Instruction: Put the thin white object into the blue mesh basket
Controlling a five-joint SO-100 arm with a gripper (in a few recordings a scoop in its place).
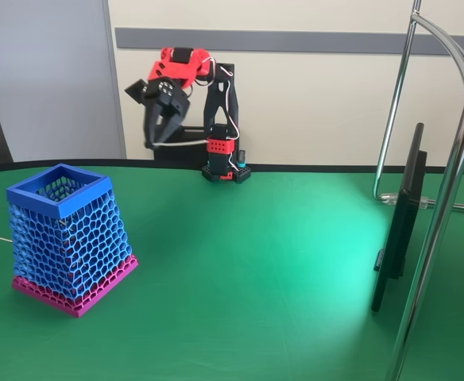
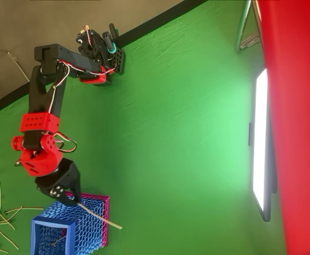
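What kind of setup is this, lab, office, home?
Probably an office or lab demo bench, not a home. A green-covered table carries a small red and black arm whose gripper holds a thin white strand over a blue mesh basket. A lit screen stands beside chrome stand tubes.

Red arm raised, claw (image 1: 154, 136) pointing down, pinched closed

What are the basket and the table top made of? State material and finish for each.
Blue mesh basket: looks like rigid plastic, matte, with a honeycomb lattice and a solid rim, possibly 3D-printed. Table top: seems to be green felt-like cloth, with a soft, dull sheen under the light.
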